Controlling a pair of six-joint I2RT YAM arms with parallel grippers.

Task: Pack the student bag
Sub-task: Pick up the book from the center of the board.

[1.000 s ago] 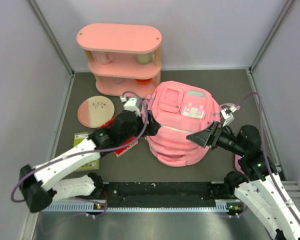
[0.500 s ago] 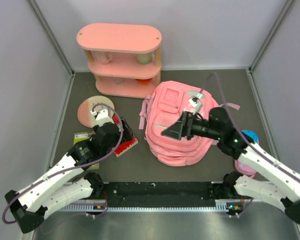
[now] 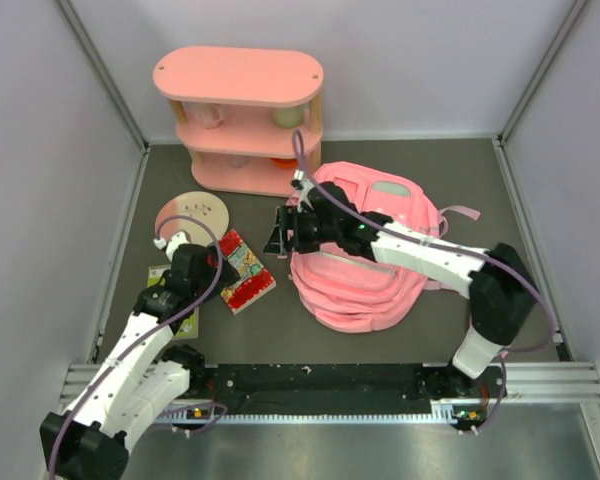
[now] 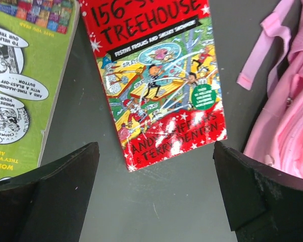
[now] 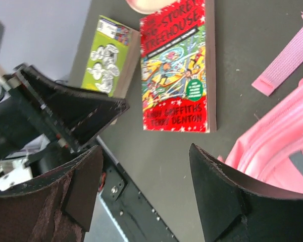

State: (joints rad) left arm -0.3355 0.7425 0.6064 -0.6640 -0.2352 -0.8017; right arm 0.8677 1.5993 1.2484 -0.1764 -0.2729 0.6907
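Observation:
The student bag [image 3: 365,262], a soft pink backpack, lies slumped at mid-table. Its side [image 4: 288,126] and a loose strap [image 5: 288,60] show in the wrist views. My right arm reaches across the bag's top. Its gripper [image 3: 278,233] hangs open just past the bag's left edge, above bare table, and holds nothing [image 5: 146,169]. My left gripper [image 3: 218,266] is open and empty [image 4: 155,174], hovering at the near end of a red paperback [image 3: 246,272] that lies flat left of the bag. The red paperback [image 4: 159,85] fills the left wrist view and also lies ahead of the right gripper [image 5: 179,75].
A green comic book [image 3: 163,285] lies left of the red one, partly under my left arm. A round pink disc [image 3: 192,215] sits behind the books. A pink three-tier shelf [image 3: 242,115] with small items stands at the back. A black rail [image 3: 320,380] runs along the near edge.
My right arm has swung from the bag's right side over it to its left edge, its jaws narrowing slightly. My left arm has drawn back from the bag to the books.

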